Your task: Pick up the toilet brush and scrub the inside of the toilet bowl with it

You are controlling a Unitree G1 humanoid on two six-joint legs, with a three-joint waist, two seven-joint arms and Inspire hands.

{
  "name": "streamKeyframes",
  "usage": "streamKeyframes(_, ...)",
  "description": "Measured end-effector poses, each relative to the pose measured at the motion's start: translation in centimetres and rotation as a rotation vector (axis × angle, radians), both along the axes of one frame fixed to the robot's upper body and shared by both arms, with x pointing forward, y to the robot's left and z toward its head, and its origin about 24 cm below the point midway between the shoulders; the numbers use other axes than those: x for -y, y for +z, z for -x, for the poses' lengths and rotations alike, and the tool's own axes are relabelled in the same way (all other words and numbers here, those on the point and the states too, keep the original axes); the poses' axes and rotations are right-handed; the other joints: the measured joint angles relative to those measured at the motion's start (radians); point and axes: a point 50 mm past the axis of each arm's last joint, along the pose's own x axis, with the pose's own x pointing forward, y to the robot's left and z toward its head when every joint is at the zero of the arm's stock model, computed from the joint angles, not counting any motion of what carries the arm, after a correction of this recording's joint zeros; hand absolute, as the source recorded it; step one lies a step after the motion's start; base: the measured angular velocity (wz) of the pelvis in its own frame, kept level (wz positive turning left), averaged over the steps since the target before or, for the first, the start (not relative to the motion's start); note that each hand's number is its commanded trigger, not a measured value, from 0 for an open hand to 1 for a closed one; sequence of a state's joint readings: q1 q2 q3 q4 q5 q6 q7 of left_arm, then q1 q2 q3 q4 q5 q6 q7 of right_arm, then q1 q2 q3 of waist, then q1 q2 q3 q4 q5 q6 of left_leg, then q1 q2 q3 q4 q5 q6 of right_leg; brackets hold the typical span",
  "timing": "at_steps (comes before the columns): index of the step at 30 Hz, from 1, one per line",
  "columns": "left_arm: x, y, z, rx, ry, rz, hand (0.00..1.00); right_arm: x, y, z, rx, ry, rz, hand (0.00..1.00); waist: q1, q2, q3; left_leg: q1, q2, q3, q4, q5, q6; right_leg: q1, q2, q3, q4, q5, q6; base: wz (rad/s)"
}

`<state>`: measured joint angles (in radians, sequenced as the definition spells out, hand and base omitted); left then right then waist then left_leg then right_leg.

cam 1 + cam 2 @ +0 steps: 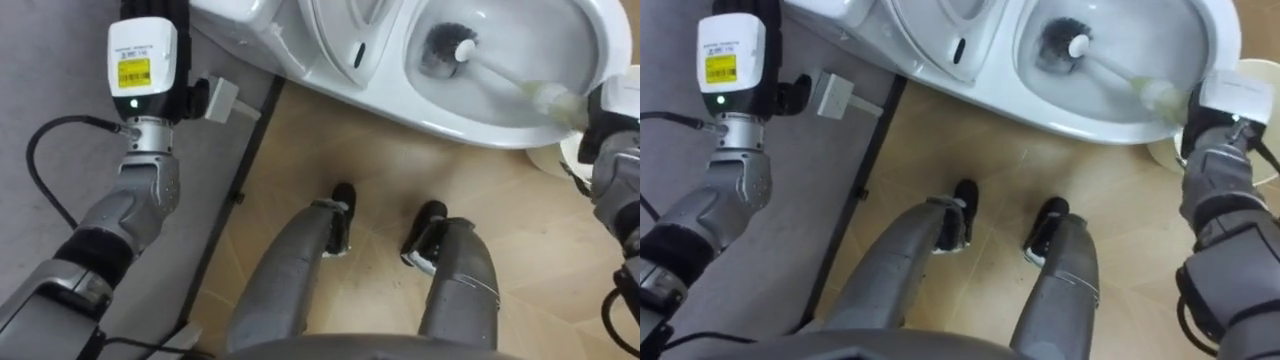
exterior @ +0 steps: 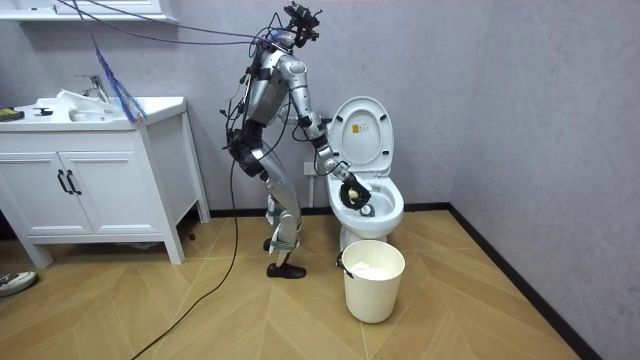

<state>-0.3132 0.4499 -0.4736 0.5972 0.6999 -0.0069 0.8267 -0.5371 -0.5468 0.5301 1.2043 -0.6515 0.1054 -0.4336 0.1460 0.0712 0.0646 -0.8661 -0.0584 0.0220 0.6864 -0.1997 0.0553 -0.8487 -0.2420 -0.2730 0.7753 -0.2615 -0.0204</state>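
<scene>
Right hand [image 1: 1206, 130] grips brush [image 1: 1060, 45]; bristles inside toilet bowl [image 1: 1080, 120].

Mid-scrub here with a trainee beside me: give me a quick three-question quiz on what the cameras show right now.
1. True or false: the lid is shut over the seat.
2. The head of the toilet brush sits: A down in the toilet bowl; B lifted clear above it; C resting on the rim.
3. Which of the robot's hands grips the brush handle?
Key: 1 false, the toilet lid stands raised; 2 A; 3 the right hand.
</scene>
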Motion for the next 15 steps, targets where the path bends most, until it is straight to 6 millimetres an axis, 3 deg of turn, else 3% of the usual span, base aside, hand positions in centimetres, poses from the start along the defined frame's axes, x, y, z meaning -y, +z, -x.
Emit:
streamKeyframes(5, 0.1, -0.4, 0.3, -0.021, -0.009, 0.004, 0.0, -2.1, -2.1, 1.3, -0.079, 0.135, 0.114, 1.0, 0.01, 0.012, -0.001, 0.019, 0.025, -0.006, -0.005, -0.001, 0.001, 0.04, 0.038, -0.011, -0.056, 0.024, 0.007, -0.11)
streamKeyframes(7, 0.1, -0.9, 0.9, -0.035, -0.011, 0.021, 0.0, -3.2, -3.0, 2.5, -0.083, 0.182, 0.125, 1.0, -0.006, 0.033, -0.0043, 0.03, 0.029, -0.015, -0.017, -0.001, 0.0, 0.065, 0.043, -0.032, -0.087, 0.03, 0.011, -0.03)
streamKeyframes(11, 0.0, -1.5, 1.5, -0.058, -0.012, 0.07, 0.0, -4.0, -4.2, 4.4, -0.093, 0.183, 0.088, 1.0, -0.023, 0.049, -0.0128, 0.062, 0.033, -0.02, -0.047, 0.0, -0.005, 0.1, 0.064, -0.029, -0.122, 0.04, 0.005, -0.01)
streamKeyframes(15, -0.4, -1.9, 1.9, -0.062, 0.007, 0.077, 0.0, -3.7, -3.6, 3.6, -0.075, 0.182, 0.102, 1.0, -0.011, 0.05, -0.0132, 0.07, 0.046, -0.003, -0.047, -0.008, -0.013, 0.099, 0.07, -0.019, -0.115, 0.04, -0.006, -0.14)
